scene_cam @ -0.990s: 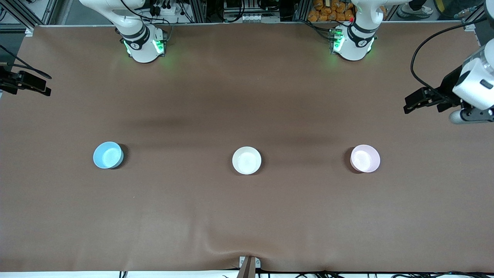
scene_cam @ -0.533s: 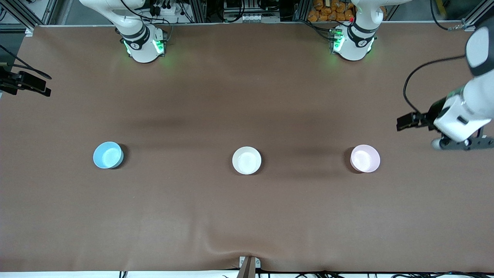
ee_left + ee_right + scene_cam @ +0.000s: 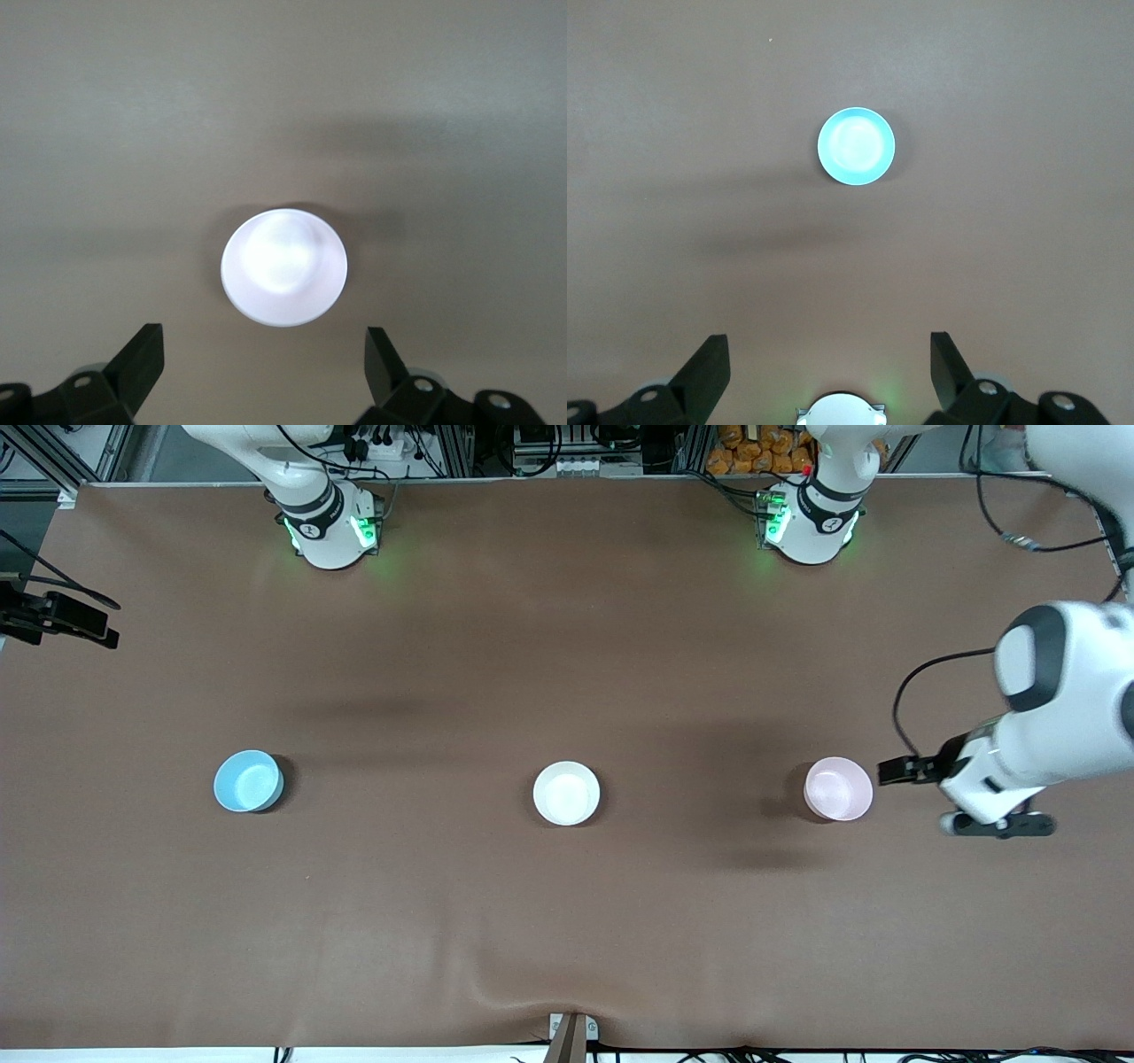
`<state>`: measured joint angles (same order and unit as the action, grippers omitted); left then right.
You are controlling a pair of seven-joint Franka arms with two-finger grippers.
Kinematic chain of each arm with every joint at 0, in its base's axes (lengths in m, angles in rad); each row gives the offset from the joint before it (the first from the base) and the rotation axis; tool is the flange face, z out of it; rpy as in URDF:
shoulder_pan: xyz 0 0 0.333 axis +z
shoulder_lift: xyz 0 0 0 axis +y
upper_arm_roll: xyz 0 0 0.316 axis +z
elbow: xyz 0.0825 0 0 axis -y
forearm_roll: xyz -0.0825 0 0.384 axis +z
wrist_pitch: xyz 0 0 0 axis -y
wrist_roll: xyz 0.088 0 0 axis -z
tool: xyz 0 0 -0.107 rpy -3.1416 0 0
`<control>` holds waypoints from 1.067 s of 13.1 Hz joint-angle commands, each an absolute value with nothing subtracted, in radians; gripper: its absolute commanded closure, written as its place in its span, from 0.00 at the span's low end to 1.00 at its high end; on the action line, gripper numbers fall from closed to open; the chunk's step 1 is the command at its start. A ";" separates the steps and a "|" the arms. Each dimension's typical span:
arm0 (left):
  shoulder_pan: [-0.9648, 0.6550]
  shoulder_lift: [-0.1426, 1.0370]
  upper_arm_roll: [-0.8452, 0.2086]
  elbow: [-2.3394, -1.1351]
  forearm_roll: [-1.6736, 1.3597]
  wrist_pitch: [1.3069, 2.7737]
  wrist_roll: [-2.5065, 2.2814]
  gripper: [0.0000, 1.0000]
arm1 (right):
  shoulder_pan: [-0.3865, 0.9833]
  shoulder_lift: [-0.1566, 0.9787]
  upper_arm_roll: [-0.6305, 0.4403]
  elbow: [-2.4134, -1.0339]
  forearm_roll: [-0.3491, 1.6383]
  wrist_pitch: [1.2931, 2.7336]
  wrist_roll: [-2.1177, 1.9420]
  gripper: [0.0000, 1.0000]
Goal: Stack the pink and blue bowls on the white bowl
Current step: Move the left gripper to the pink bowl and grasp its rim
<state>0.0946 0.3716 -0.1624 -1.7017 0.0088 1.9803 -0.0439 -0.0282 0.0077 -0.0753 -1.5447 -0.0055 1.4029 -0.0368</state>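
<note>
No text, label, brand, number or sign can be read on anything here.

Blue bowl [image 3: 856, 146] on brown table [image 3: 1028, 177]

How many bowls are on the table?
3, in one row: blue bowl toward the right arm's end, white bowl in the middle, pink bowl toward the left arm's end. None looks hidden.

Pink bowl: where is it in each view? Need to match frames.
Front view: pink bowl on the brown table, toward the left arm's end, beside the left gripper.
Left wrist view: centre, washed out near-white, past the open fingers.
Right wrist view: not in it.
Shared landmark: left gripper.
</note>
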 commanded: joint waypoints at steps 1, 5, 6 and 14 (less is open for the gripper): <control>0.089 0.394 -0.164 -1.756 0.049 2.068 -0.037 0.00 | -0.025 0.009 -0.078 -1.546 -0.008 1.405 -0.040 0.00; 0.110 0.474 -0.164 -1.795 0.107 2.169 -0.037 0.00 | -0.015 0.009 -0.077 -1.543 -0.008 1.416 -0.034 0.00; 0.110 0.476 -0.164 -1.818 0.107 2.190 -0.037 0.00 | -0.012 0.011 -0.078 -1.543 -0.008 1.419 -0.034 0.00; 0.195 0.541 -0.166 -1.873 0.160 2.322 0.061 0.26 | -0.012 0.021 -0.078 -1.545 -0.008 1.427 -0.034 0.00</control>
<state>0.1754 0.5441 -0.1546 -1.8501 0.1381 2.2893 0.0432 -0.0202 0.0218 -0.0745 -1.5451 -0.0055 1.4214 -0.0368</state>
